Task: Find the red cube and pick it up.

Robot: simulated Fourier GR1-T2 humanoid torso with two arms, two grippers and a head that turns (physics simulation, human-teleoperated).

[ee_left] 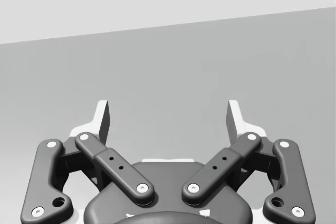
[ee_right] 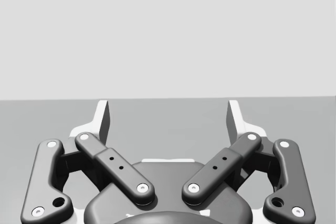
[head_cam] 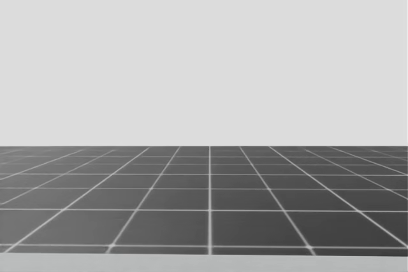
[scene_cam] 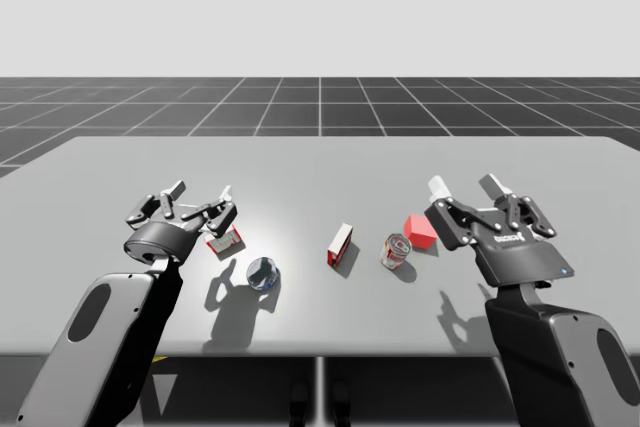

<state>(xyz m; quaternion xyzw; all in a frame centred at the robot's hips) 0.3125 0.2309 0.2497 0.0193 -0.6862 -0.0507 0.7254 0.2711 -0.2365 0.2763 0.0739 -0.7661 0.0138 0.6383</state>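
Grey table (scene_cam: 320,162), red cube (scene_cam: 419,230) well inside edges, near spread right jaws

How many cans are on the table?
2: a blue can near the left red-and-white box; a red-and-silver can beside the red cube.

Left end effector (ee_left: 168,114): fingers (ee_left: 103,121) spread wide apart, pale tips upright, one either side of dark rounded palm. Dark linkage bars (ee_left: 116,167) angle outward from palm toward each finger, pale pivot pins at joints. Plain grey worktop (ee_left: 168,66) lies ahead of end effector and shows between fingers. Worktop's far edge runs at slant well ahead of fingertips. Lighter grey backdrop beyond that edge.
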